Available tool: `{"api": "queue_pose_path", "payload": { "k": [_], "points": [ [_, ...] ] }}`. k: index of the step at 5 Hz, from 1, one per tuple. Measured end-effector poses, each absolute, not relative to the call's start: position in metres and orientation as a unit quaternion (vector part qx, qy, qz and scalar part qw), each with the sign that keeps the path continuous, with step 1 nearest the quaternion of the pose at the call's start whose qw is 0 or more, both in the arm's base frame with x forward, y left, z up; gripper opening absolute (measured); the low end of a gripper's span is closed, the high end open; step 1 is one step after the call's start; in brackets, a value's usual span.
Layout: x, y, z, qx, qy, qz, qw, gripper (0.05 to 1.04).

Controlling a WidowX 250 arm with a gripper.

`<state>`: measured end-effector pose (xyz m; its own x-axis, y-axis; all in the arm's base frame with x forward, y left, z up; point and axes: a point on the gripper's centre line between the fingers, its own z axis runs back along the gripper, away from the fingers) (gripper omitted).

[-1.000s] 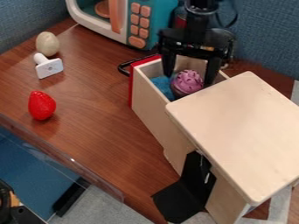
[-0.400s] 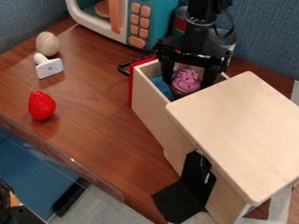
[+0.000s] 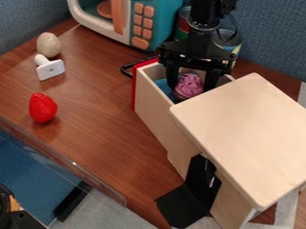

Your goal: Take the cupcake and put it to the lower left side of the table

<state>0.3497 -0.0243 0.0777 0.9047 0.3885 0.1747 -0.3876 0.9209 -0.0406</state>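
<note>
A red strawberry (image 3: 43, 108) lies on the brown table (image 3: 108, 127), near a pale egg (image 3: 48, 44) and a white, knobbed piece (image 3: 50, 69). Farther right, in front of a teal toy microwave (image 3: 157, 22), is a red-fronted wooden drawer (image 3: 150, 100). Inside it, beside something blue (image 3: 163, 83), sits the cupcake (image 3: 189, 82): a rounded swirl of pinkish-purple frosting flecked with dark bits, over a darker, mostly hidden base. The black claw (image 3: 191, 89) hangs down around it; whether it grips the cupcake cannot be told, nor how far open it is. A pale wooden top (image 3: 245, 134) stands at the right.
</note>
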Motion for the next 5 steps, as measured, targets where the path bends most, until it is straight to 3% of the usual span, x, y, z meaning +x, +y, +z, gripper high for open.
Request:
{"api": "queue_pose_path", "payload": {
  "k": [1,3,4,5],
  "points": [
    [0.346,-0.027,0.083,-0.017,-0.089,0.194,0.977,0.825],
    [0.332,-0.029,0.148,-0.067,-0.139,0.185,0.97,0.825],
    [0.318,-0.014,0.179,-0.067,-0.171,0.191,0.964,0.825],
    [0.3,0.002,0.186,-0.063,-0.174,0.208,0.961,0.825]
  ]
}}
